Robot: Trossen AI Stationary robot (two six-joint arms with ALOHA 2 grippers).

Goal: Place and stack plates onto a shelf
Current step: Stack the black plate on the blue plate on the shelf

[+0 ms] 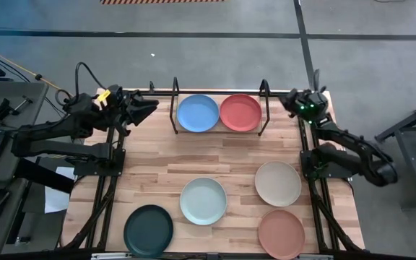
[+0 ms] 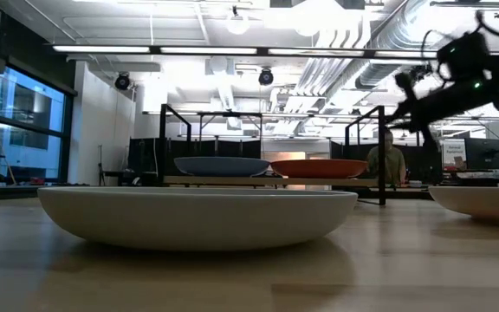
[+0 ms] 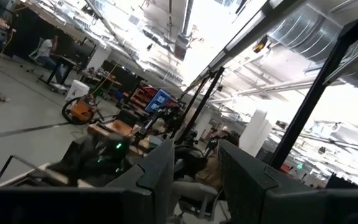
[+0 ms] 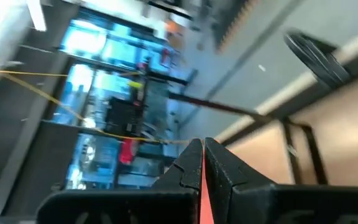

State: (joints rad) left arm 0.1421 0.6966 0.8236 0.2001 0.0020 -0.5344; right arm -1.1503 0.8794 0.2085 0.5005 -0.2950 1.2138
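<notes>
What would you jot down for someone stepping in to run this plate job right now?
Left gripper: open, empty, at the table's far left corner beside the shelf.
Right gripper: shut, empty, at the far right corner.
Done: blue plate and red plate sit side by side on the shelf.
Left: mint plate, cream plate, green plate and pink plate lie apart on the table, to be stacked on the shelf.

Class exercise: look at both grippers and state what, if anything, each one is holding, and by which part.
Nothing is held. The left gripper is open and empty left of the shelf; the right gripper is shut on nothing, just right of it.
</notes>
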